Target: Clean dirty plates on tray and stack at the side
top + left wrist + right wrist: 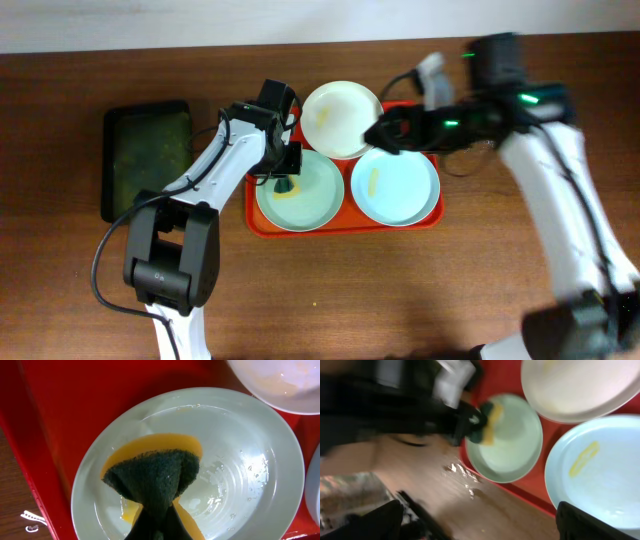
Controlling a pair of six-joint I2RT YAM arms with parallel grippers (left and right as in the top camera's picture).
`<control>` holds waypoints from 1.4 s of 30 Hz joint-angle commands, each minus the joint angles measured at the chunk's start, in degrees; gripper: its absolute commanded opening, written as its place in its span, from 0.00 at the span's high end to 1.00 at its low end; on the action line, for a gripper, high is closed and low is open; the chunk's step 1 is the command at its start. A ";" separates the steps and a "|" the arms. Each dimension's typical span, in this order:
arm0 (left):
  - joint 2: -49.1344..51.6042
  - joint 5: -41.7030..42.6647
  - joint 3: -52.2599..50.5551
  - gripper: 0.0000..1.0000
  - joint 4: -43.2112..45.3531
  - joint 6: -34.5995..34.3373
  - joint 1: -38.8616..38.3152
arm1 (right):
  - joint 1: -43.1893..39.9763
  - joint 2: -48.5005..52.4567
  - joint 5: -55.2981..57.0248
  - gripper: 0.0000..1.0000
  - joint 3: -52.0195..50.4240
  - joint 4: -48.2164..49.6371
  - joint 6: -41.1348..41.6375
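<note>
Nearest the near edge of the worktop (400,290), on the tray (262,215) (which sits about midway across, closer to the far edge), the left plate (240,460) is the one being scrubbed. The left jaws are clenched on a sponge (152,477). Its yellow sponge face is down on the plate's left half, with the green scourer side up in the jaws. The plate's right half shows wet streaks and droplets, and a faint smear seems to lie by its far rim.

To do this well, I judge the sponge should sweep in overlapping circles out to that rim. The pressure should be light enough that the plate does not skate into its neighbours, which lie just beside it.

Toward the right edge, the right plate (400,195) carries a yellow streak (374,180) and looks unwiped. Just beyond it the right jaws hang released with nothing between them (blurred from overhead); they could steady the left plate's rim. Farthest, the white plate (340,118) seems to overhang the tray's far rim. No plate is stacked aside yet.
</note>
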 commanded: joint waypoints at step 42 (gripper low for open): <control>-0.72 0.52 -3.21 1.00 0.61 -4.74 -1.38 | 15.78 29.24 29.27 0.96 -3.61 20.74 -0.44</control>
